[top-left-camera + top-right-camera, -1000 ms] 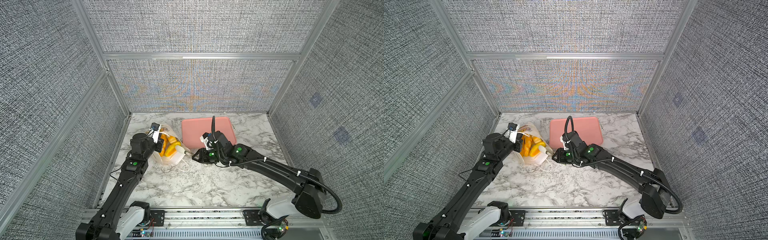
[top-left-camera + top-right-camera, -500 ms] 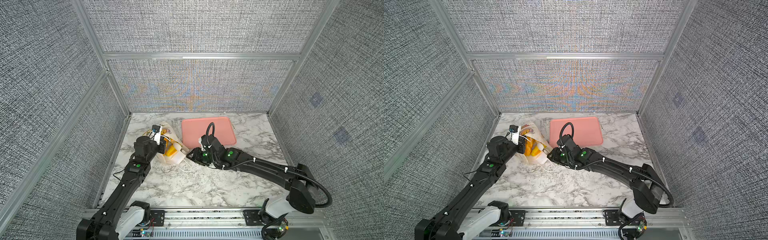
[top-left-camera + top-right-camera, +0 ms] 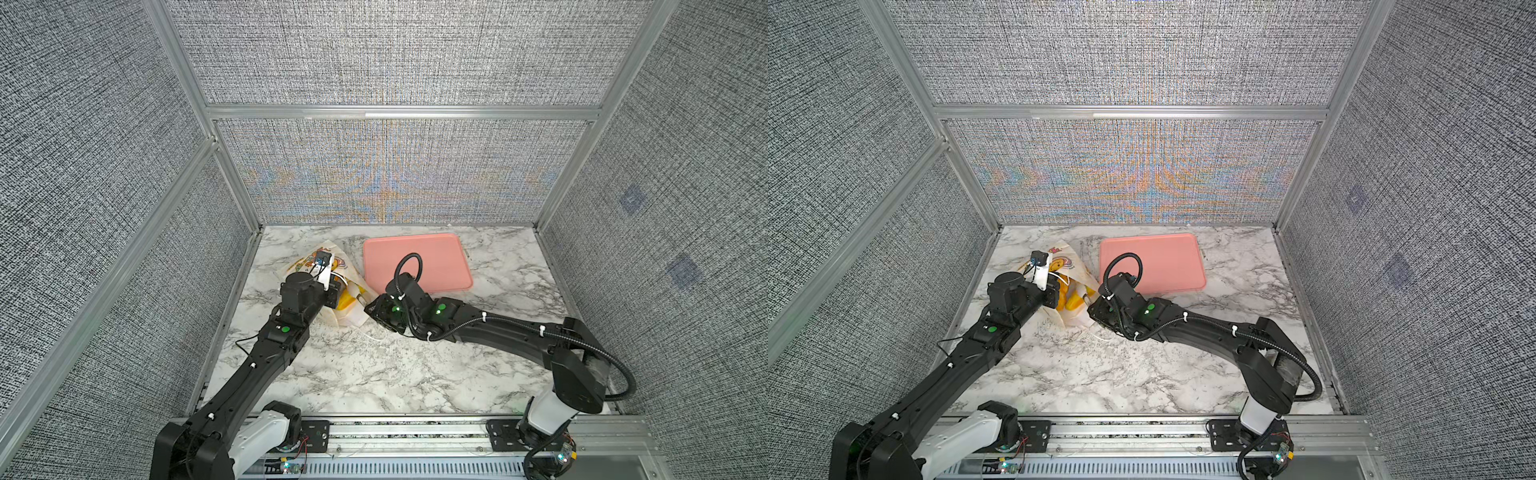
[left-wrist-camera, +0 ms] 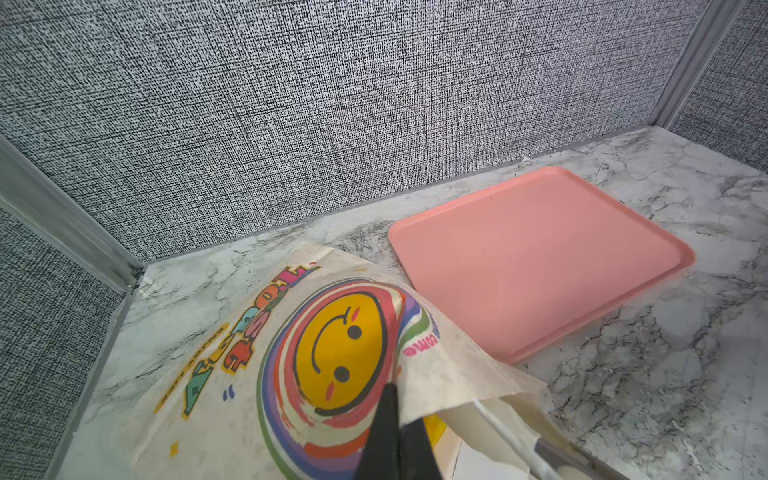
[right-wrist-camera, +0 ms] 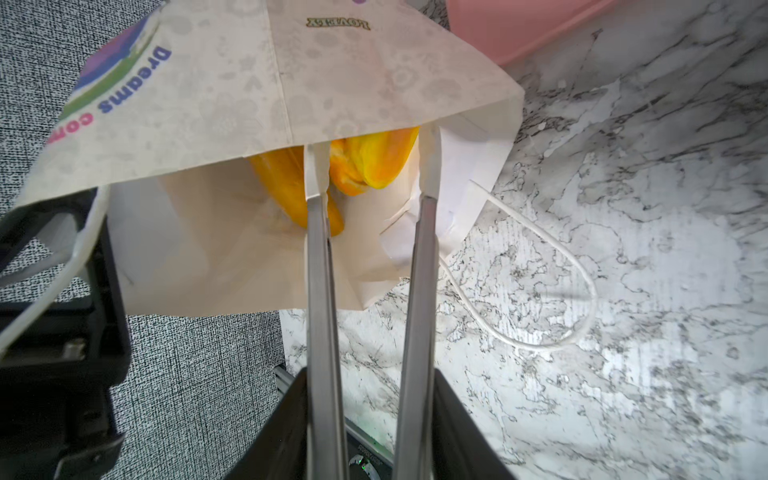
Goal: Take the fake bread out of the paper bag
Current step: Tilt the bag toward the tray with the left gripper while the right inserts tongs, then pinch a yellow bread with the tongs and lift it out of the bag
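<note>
The paper bag [image 3: 309, 262] [image 3: 1064, 258] lies on its side at the left rear of the marble table, mouth facing right. My left gripper [image 4: 399, 405] [image 3: 337, 286] is shut on the upper edge of the mouth beside the smiley print [image 4: 340, 353] and holds it up. Glossy yellow fake bread [image 5: 374, 162] [image 3: 345, 300] [image 3: 1073, 300] shows inside. My right gripper [image 5: 372, 153] [image 3: 1087, 298] holds silver tongs with white tips, reaching into the mouth with the tips on either side of a yellow piece. A second yellow piece [image 5: 286, 187] lies beside them.
A flat pink tray [image 3: 432, 257] [image 3: 1167, 257] [image 4: 540, 257] lies bare just right of the bag at the rear. A white cord handle [image 5: 582, 316] loops onto the marble by the bag's mouth. The left wall stands close behind the bag.
My right arm has swung left toward the bag and the tongs it holds have entered the mouth, opening slightly. The left gripper, still pinching the bag's edge, shifted a little right.
</note>
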